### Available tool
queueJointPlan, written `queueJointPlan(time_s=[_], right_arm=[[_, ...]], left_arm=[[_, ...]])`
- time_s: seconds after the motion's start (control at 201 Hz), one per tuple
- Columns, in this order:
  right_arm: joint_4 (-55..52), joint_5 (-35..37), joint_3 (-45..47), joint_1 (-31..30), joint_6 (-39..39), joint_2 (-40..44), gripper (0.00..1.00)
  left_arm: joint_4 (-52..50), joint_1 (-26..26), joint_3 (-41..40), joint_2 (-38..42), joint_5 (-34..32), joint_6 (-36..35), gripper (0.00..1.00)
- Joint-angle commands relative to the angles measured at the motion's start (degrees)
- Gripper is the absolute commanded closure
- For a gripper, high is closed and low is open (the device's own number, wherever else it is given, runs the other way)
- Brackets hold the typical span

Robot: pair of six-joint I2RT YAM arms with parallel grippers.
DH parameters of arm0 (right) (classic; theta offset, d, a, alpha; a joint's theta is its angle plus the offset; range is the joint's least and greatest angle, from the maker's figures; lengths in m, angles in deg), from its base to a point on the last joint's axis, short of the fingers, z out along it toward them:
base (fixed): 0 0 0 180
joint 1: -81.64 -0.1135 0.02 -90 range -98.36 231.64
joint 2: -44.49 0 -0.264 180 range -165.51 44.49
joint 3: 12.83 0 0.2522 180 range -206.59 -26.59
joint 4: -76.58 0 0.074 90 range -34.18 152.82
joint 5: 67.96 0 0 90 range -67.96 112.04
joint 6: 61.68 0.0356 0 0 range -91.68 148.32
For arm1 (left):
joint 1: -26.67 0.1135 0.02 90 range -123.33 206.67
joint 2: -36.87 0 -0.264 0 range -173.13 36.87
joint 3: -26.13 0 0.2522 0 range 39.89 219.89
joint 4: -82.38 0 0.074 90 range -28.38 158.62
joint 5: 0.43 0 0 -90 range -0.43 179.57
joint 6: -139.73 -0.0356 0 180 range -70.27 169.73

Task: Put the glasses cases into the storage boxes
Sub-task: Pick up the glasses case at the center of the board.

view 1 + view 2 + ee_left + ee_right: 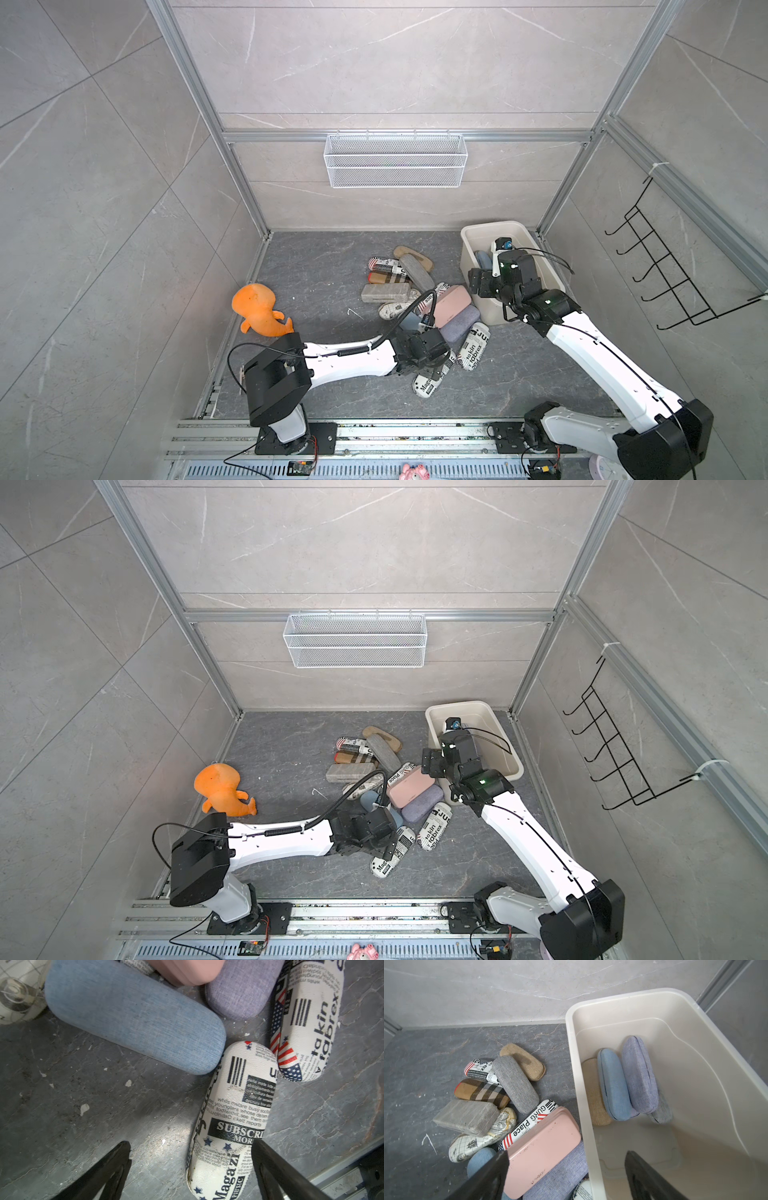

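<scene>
DONE: 4 glasses cases (616, 1084) lie in the storage box (591, 1009) | LEFT: about 12 remain piled on the floor beside it | left gripper (191, 1169) spread wide, empty, low over a newsprint case (232, 1118) | right gripper (566, 1176) spread wide, empty, above the box rim.

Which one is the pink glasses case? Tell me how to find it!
Find the cream-white storage tub at the floor's far right. Beside its left wall lies a heap of glasses cases, and the pink case rests on top, next to a lilac fabric case. It alone is smooth, flat and pink.
</scene>
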Motion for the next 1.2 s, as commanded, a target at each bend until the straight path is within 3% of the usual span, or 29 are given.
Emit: queueJointPlan(time_s=[0.0, 0.548, 0.768, 0.922, 1.191], right_arm=[[-0.04, 3.58, 1.36, -0.14, 1.11, 2.16, 0.03], [0.58, 2.28, 1.55, -0.14, 0.92, 1.37, 0.02], [0.53, 1.42, 1.39, -0.22, 0.75, 1.04, 0.02], [0.51, 0.91, 1.46, -0.24, 0.62, 0.72, 0.04], [0.33, 0.61, 0.95, -0.34, 0.42, 0.56, 0.06]], left_arm=[[-3.64, -0.73, 3.34, -2.61, 1.0, 0.01, 0.05], [-4.05, -3.95, 4.47, -8.6, 9.62, -0.89, 0.08], [-3.32, -3.87, 4.29, -10.94, 6.32, -0.2, 0.1], [-2.5, -3.91, 4.13, -11.39, 3.39, -0.3, 0.19], [-1.56, -3.9, 2.27, -11.45, 3.21, -0.3, 0.24]])
